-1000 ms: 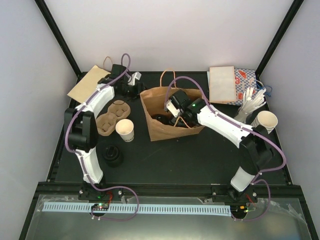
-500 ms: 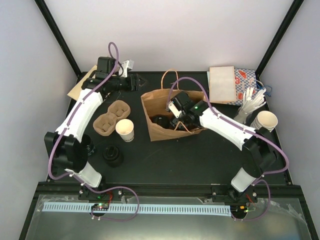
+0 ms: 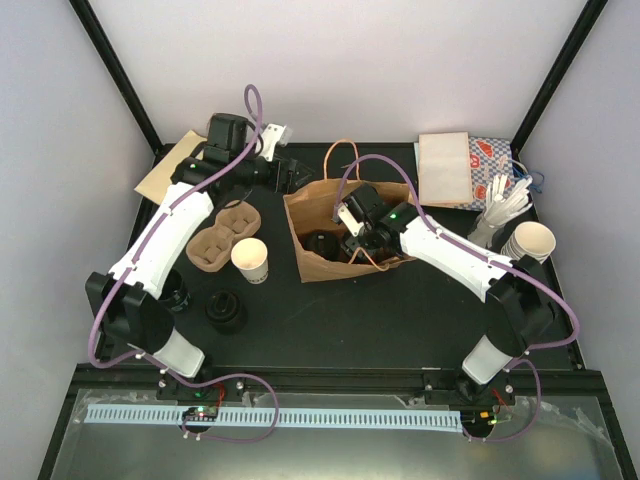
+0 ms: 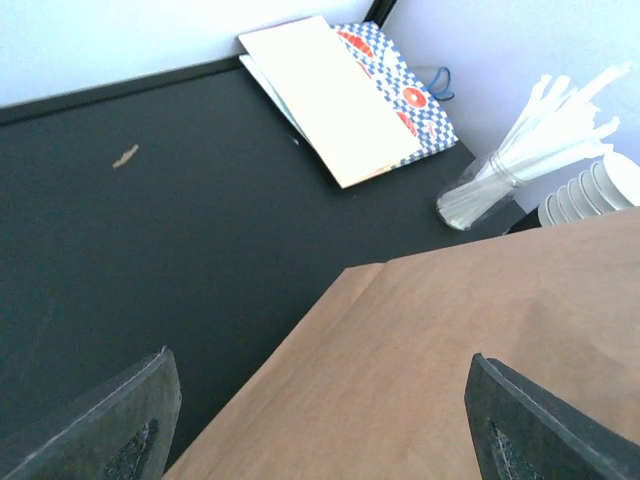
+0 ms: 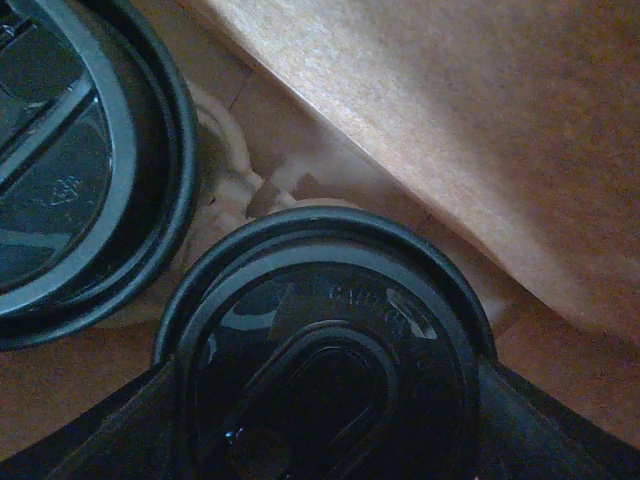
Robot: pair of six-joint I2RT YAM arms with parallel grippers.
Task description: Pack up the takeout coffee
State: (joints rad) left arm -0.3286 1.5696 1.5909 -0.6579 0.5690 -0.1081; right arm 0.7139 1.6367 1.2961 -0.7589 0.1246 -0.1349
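The takeout coffee (image 3: 250,258), a small white open paper cup, stands on the table left of the brown paper bag (image 3: 345,225). My left gripper (image 3: 289,172) hovers by the bag's back left corner, away from the cup. In the left wrist view its jaws (image 4: 325,440) stand wide open over the bag's side (image 4: 480,350), holding nothing. My right gripper (image 3: 350,238) reaches down into the bag. Its fingers (image 5: 560,430) press both sides of a black-lidded cup (image 5: 320,340), next to a second black lid (image 5: 70,170).
A brown moulded cup carrier (image 3: 222,235) lies behind the coffee, and a black lid (image 3: 226,312) sits in front of it. A flat brown bag (image 3: 175,165) is at the back left. Flat bags (image 3: 455,168), straws (image 3: 505,205) and stacked cups (image 3: 530,242) fill the right side.
My left arm rose by the bag's back left corner, and its jaws widened. The right gripper shifted only slightly inside the bag.
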